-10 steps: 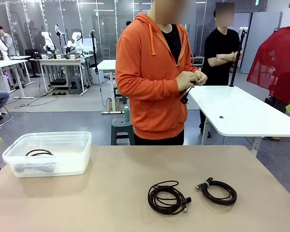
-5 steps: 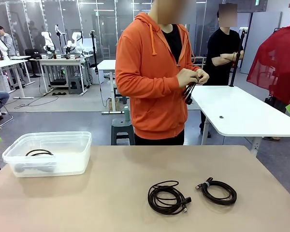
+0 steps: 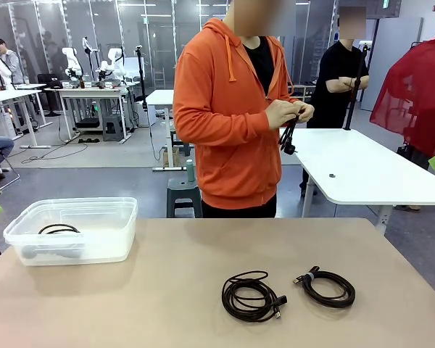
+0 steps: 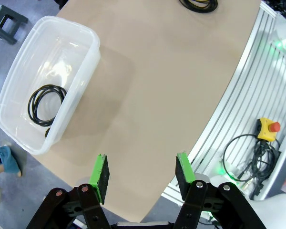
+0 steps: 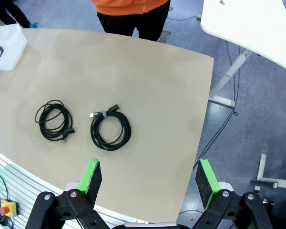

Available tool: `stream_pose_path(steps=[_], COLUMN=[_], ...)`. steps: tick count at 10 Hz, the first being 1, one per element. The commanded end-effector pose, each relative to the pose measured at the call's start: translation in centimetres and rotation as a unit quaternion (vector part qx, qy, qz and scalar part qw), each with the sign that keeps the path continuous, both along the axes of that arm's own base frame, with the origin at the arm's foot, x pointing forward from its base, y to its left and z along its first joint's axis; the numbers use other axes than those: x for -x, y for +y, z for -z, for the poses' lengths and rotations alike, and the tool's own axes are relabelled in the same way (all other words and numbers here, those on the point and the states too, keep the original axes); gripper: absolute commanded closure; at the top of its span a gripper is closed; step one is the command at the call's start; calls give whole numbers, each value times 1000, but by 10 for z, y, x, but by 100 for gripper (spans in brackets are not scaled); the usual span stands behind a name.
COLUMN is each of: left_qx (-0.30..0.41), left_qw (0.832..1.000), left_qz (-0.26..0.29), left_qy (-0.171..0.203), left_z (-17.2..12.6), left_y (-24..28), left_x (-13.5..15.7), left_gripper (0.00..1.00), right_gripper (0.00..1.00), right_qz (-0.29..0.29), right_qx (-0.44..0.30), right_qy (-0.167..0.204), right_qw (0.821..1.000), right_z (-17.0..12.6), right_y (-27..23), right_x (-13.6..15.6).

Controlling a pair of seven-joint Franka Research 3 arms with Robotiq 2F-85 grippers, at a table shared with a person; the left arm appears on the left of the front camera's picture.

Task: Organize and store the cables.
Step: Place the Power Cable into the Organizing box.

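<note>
Standing beyond the far edge of the tabletop (image 3: 167, 290), well back from the clear bin (image 3: 127, 217), a person in an orange hoodie has both hands (image 3: 288, 114) raised at chest height around a held cable (image 3: 288, 138) that dangles below them. In the same front view the bin sits on the tabletop's left part with a binned coil (image 3: 58, 229) lying inside; the middle coil (image 3: 251, 296) lies well to the right of the bin, and the far coil (image 3: 326, 287) lies just beyond that, the two apart from each other. From the left wrist, the left end effector (image 4: 142, 174) hangs above the tabletop beside the bin (image 4: 93, 45), fingers spread wide with nothing between the green pads; the binned coil (image 4: 46, 102) rests flat on the bin's floor. From the right wrist, the right end effector (image 5: 145, 176) is likewise spread wide and empty, high over the tabletop, with the far coil (image 5: 110, 129) and middle coil (image 5: 54, 120) below it, and a corner of the bin (image 5: 12, 40) at the upper left.
</note>
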State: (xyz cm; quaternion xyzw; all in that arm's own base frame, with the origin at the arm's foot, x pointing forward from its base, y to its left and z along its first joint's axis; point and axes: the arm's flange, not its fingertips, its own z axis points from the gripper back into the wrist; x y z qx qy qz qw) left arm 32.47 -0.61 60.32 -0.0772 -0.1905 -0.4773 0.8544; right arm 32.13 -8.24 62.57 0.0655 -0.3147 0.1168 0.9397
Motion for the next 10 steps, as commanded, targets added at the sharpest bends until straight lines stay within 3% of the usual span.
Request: stream_pose_path(steps=[1,10], left_qx=[-4,-4], left_qw=[1000,1000], left_qz=[-8,-8], left_qy=[-2,-2], left_z=[-2,-2], left_y=[0,0], left_x=[1,1], left_gripper=[29,29], right_gripper=[0,0], right_qz=[-1,-1], right_qx=[-1,-1], right_qy=[-2,-2], right_qw=[1000,1000], right_z=[0,0], right_y=[0,0], right_x=[0,0])
